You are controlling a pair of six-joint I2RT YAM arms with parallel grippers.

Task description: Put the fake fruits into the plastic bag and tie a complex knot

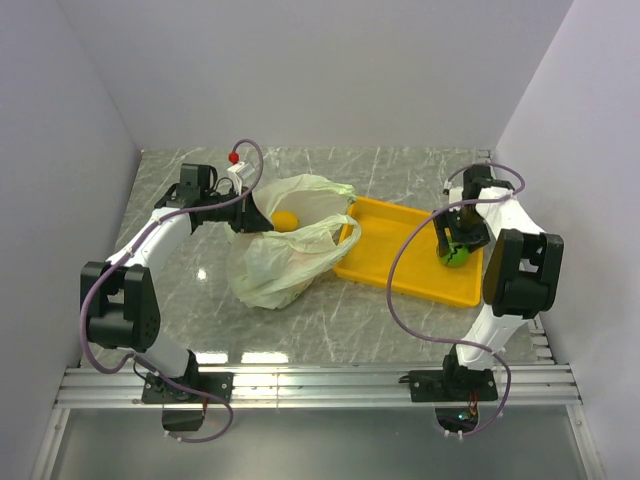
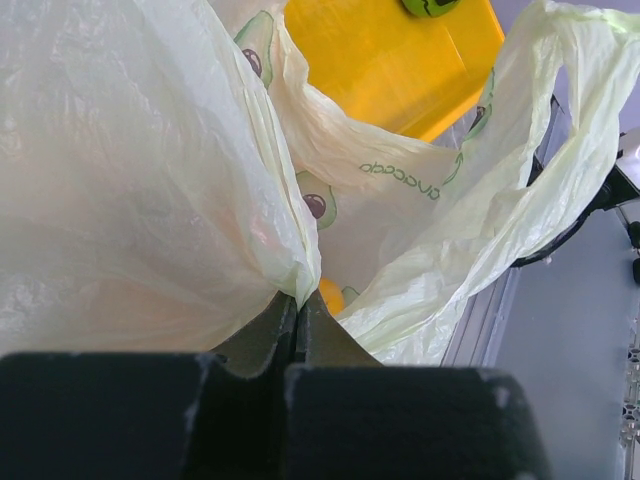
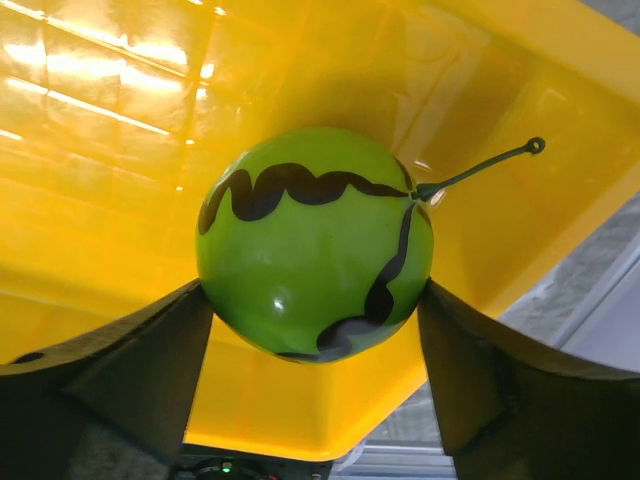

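The pale-green plastic bag (image 1: 285, 255) lies mouth-open on the table's middle left, and an orange fruit (image 1: 286, 220) shows inside it. My left gripper (image 1: 246, 214) is shut on the bag's rim; in the left wrist view the film (image 2: 150, 180) is pinched at the closed tips (image 2: 297, 300), with the orange fruit (image 2: 331, 296) just beyond. A green fruit (image 3: 315, 240) with dark wavy stripes and a thin stem sits in the yellow tray (image 3: 100, 150). My right gripper (image 3: 313, 300) has a finger (image 3: 170, 340) touching each side of it. No knot is visible.
The yellow tray (image 1: 400, 250) lies right of the bag, and one bag handle drapes over its left rim. White walls close in the back and both sides. The grey marble table (image 1: 330, 320) runs to a metal rail at the near edge.
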